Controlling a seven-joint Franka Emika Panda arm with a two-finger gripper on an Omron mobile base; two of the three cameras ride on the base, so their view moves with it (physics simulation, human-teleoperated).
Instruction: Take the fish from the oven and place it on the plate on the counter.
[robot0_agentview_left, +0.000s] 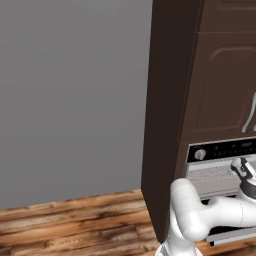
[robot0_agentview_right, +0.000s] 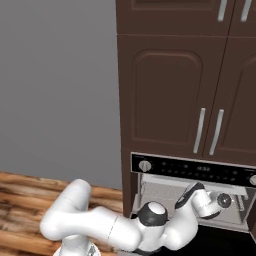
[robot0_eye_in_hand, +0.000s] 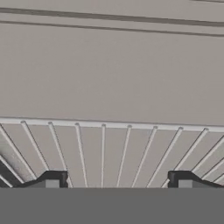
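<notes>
The oven (robot0_agentview_right: 192, 192) sits at the lower right of the right base view, its door dropped open below the black control panel (robot0_agentview_right: 200, 171) with its round silver knob (robot0_agentview_right: 145, 165), so the cavity can be reached from the front. The arm bends low and forward so that its hand lies inside the opening, level with the wire rack (robot0_eye_in_hand: 109, 151). In the hand view the gripper (robot0_eye_in_hand: 116, 180) looks along the rack toward the grey back wall (robot0_eye_in_hand: 113, 74), its two dark fingertips (robot0_eye_in_hand: 52, 179) set wide apart at the bottom of the frame with nothing between them; it is released and empty, likely spread ready for a grasp. The fish cannot be made out on the rack bars ahead.
</notes>
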